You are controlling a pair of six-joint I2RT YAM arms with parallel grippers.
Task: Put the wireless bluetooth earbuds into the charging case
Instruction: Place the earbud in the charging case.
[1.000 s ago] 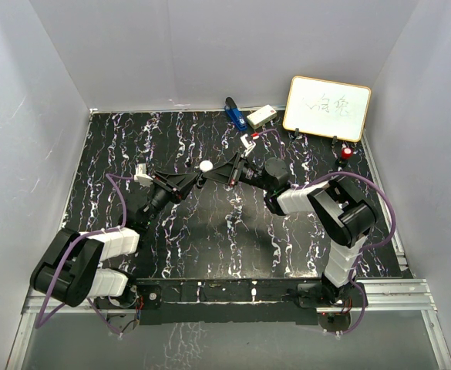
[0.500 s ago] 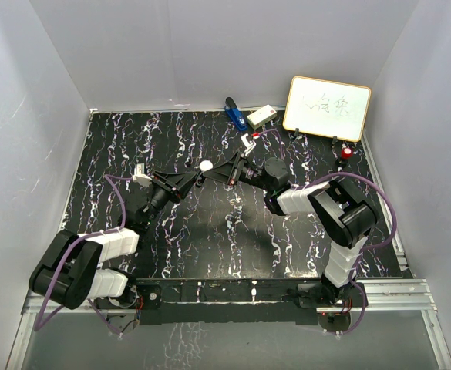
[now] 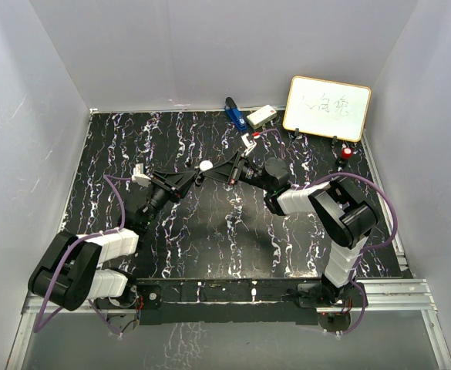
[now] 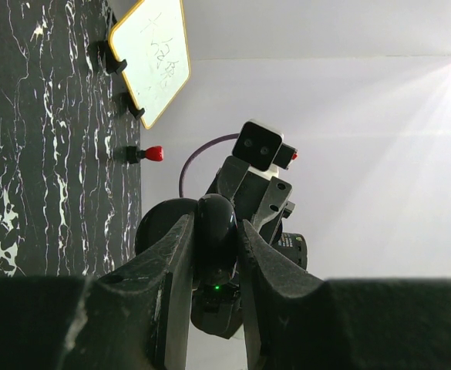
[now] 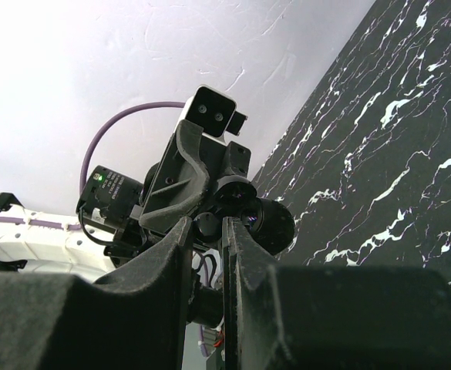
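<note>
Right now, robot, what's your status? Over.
Left fingers shut on a dark rounded thing. Right fingers shut, facing them. Earbuds too small to spot. White round puck at the tips.

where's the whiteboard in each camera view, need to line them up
top external: whiteboard stands upper right, at the table's far right corner.
left wrist: whiteboard shows upper left, tilted, above a small red knob.
right wrist: not in it.
shared landmark: the black marbled table, along the left edge in the left wrist view and on the right side in the right wrist view.
</note>
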